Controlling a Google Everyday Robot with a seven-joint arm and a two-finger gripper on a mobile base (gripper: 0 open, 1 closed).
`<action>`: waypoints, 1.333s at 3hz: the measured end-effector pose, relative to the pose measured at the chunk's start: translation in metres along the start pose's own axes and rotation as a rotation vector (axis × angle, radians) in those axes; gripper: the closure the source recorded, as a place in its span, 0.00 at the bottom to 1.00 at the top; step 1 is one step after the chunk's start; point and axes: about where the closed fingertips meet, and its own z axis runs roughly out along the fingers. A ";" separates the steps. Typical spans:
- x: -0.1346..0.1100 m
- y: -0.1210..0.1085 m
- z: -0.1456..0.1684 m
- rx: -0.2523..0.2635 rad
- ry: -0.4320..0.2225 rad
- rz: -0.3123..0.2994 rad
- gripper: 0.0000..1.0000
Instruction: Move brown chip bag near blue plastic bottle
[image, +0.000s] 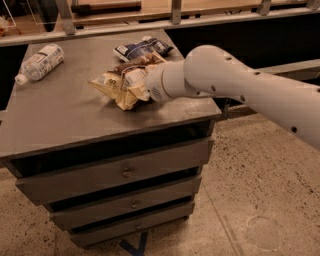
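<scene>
The brown chip bag (121, 85), crinkly tan and dark brown with a white label, is at the middle of the grey cabinet top (65, 115). My gripper (144, 84) is at the bag's right side, mostly hidden behind my white wrist and the bag. I cannot tell whether the bag rests on the top or is held just above it. The blue plastic bottle (39, 62), clear with a white label and cap, lies on its side at the far left corner, well apart from the bag.
A smaller dark navy-and-white bag (142, 49) lies at the far edge behind the brown bag. The cabinet has several drawers (125, 172) below. A railing (170, 20) runs behind it. Speckled floor (260, 200) lies to the right.
</scene>
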 end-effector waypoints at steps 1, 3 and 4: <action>0.000 0.000 0.000 0.000 0.000 0.000 1.00; 0.000 0.000 0.000 0.000 0.000 0.000 1.00; 0.000 0.000 0.000 0.000 0.000 -0.001 1.00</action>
